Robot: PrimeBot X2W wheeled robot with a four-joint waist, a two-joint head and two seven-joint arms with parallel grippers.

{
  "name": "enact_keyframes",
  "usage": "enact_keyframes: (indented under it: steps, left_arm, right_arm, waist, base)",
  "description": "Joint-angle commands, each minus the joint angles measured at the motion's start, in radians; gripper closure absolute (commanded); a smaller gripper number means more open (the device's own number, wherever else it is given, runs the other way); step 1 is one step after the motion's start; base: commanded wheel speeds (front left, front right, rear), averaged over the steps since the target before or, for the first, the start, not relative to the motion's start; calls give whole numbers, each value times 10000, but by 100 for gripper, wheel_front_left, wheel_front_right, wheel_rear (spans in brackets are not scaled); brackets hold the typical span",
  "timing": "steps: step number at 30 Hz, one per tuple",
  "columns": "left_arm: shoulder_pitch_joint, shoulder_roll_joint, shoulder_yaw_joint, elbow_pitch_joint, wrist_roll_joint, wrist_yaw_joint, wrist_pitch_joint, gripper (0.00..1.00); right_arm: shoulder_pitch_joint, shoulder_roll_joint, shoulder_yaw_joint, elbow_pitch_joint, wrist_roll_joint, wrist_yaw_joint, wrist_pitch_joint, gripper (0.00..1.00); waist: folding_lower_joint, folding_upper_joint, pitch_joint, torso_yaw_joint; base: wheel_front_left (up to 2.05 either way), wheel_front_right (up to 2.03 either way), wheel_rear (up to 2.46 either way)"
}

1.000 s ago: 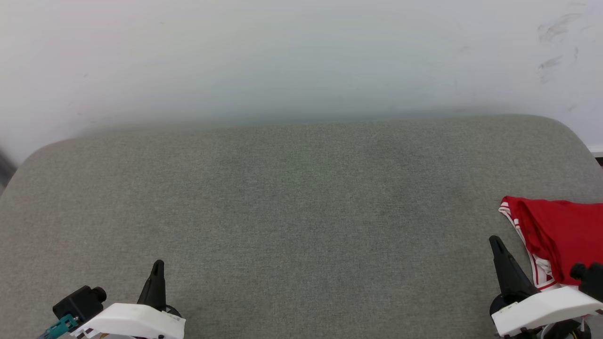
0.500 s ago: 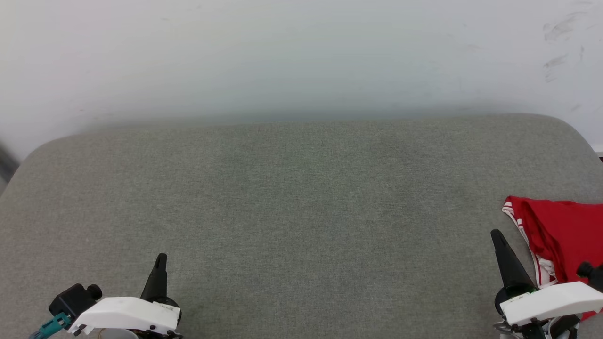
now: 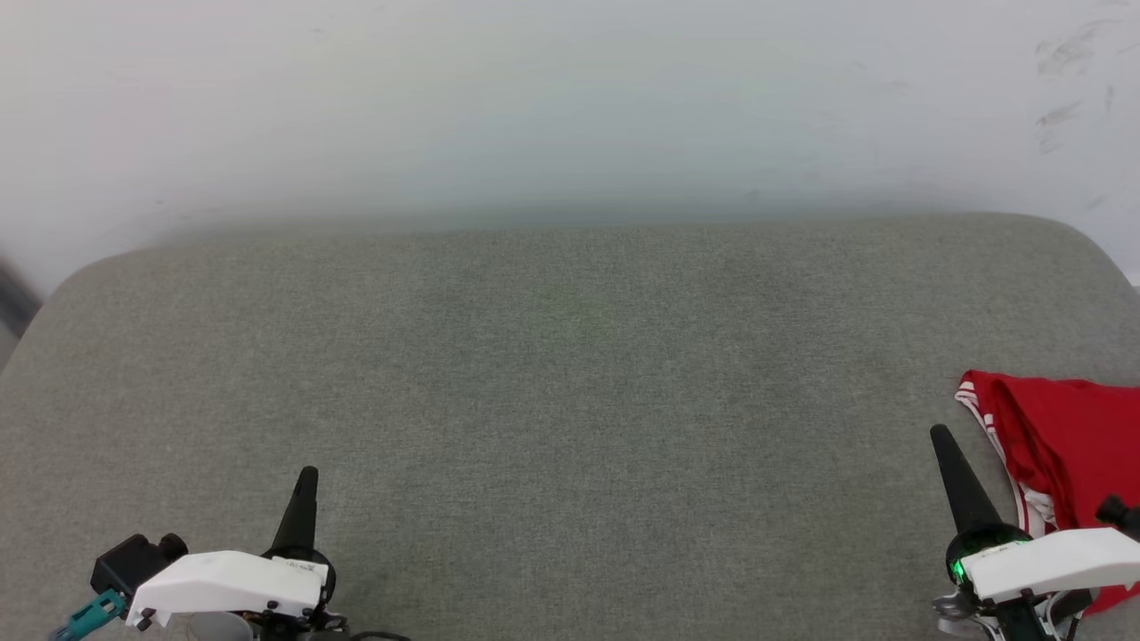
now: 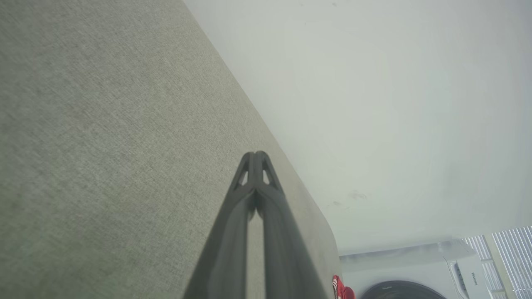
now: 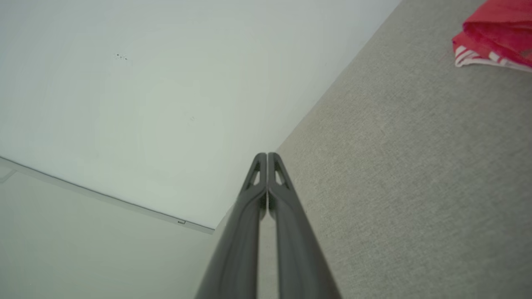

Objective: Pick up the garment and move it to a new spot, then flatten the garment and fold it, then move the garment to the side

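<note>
The garment point(image 3: 1064, 445), red with red-white striped trim, lies folded at the right edge of the grey cushioned surface point(image 3: 570, 401), partly cut off by the head view's edge. It also appears at the top right of the right wrist view as the garment point(image 5: 494, 35) and as a red sliver, the garment point(image 4: 341, 288), in the left wrist view. My right gripper point(image 3: 940, 438) is shut and holds nothing, just left of the garment and apart from it. My left gripper point(image 3: 308, 476) is shut and holds nothing at the lower left, far from the garment. Both sets of fingertips meet, right gripper point(image 5: 267, 157) and left gripper point(image 4: 256, 155).
A pale wall point(image 3: 570, 107) rises behind the cushioned surface. A white washing machine point(image 4: 415, 270) stands beyond the surface's far end in the left wrist view. The surface's rounded corners lie at far left and far right.
The head view has shifted slightly, so the garment sits a little further right. Both grippers stand a bit higher in the view and stay shut.
</note>
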Motion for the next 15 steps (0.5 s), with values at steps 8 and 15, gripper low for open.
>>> enact_keyframes:
  steps: [8, 15]
  left_arm:
    - [-349, -149, 289, -3, -825, -254, 279, 100]
    - [-425, -258, 418, 36, -1290, -367, 429, 100]
  right_arm:
    - [-351, 16, -63, 154, 1090, -1, 52, 100]
    - [-441, 18, -87, 286, 1698, -1, 82, 100]
  waist:
    - [0, 0, 41, 46]
    - [0, 0, 68, 77]
  base:
    - [0, 0, 0]
    - [0, 0, 0]
